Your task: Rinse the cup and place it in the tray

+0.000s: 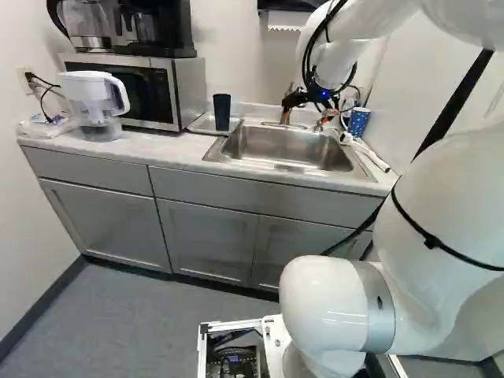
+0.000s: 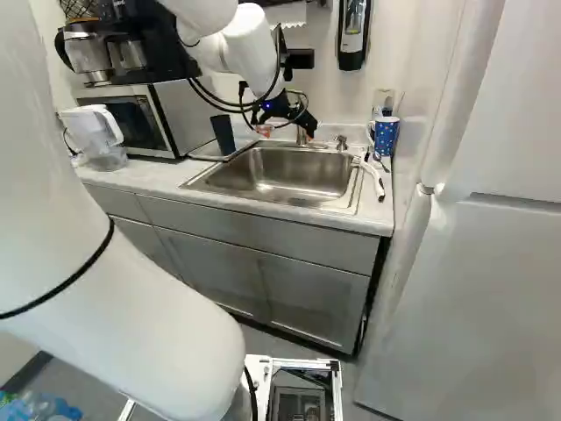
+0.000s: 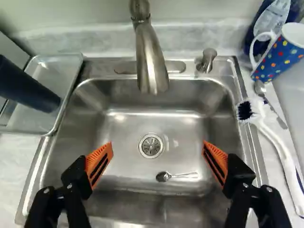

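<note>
"Gripper (image 2: 287, 129) clearance noted?"
"Released; fingers seen spread above the sink (image 3: 251, 137), tips framed within its rims."
"Containers?"
"Dark cup (image 3: 28, 90) seen upright in the tray (image 3: 59, 76); spoon (image 3: 164, 176) lying in the sink."

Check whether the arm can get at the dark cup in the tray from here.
Probably yes: the gripper hangs open over the sink and nothing visible stands between it and the cup, though it must shift sideways toward the tray.

The white arm (image 1: 457, 197) reaches forward and bends down at the wrist (image 2: 252, 51), its end effector (image 2: 287, 132) pointing downward, both orange-padded fingers (image 3: 98, 163) spread wide apart.
</note>
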Tool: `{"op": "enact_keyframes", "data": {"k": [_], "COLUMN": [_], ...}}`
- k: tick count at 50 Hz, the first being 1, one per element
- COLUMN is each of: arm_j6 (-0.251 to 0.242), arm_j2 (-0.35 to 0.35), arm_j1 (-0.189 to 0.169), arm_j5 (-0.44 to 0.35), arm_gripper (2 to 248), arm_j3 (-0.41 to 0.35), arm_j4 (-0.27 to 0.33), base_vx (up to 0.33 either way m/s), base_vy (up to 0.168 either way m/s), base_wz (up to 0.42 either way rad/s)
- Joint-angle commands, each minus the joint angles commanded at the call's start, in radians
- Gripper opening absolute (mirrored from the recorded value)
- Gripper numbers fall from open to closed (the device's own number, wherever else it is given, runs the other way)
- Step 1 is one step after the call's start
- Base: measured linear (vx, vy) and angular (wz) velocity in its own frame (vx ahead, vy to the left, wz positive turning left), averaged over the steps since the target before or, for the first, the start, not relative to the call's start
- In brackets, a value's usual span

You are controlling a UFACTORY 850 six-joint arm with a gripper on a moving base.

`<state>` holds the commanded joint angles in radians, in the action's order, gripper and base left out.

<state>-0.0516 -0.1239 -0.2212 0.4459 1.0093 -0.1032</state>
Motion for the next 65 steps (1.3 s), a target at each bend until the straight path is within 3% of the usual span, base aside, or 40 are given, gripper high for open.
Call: {"op": "enact_keyframes", "data": {"k": [19, 65], "arm_j6": [0.0, 0.0], "arm_j2": [0.0, 0.0], "arm_j1": [0.0, 0.0], "arm_j5": [0.198, 0.2], "arm_gripper": [247, 247], "arm_j3": [0.0, 0.0], "arm_j4": [0.0, 0.0], "base_vx": [0.0, 0.0], "base_vy": [0.0, 0.0], "base_wz": [0.0, 0.0]}}
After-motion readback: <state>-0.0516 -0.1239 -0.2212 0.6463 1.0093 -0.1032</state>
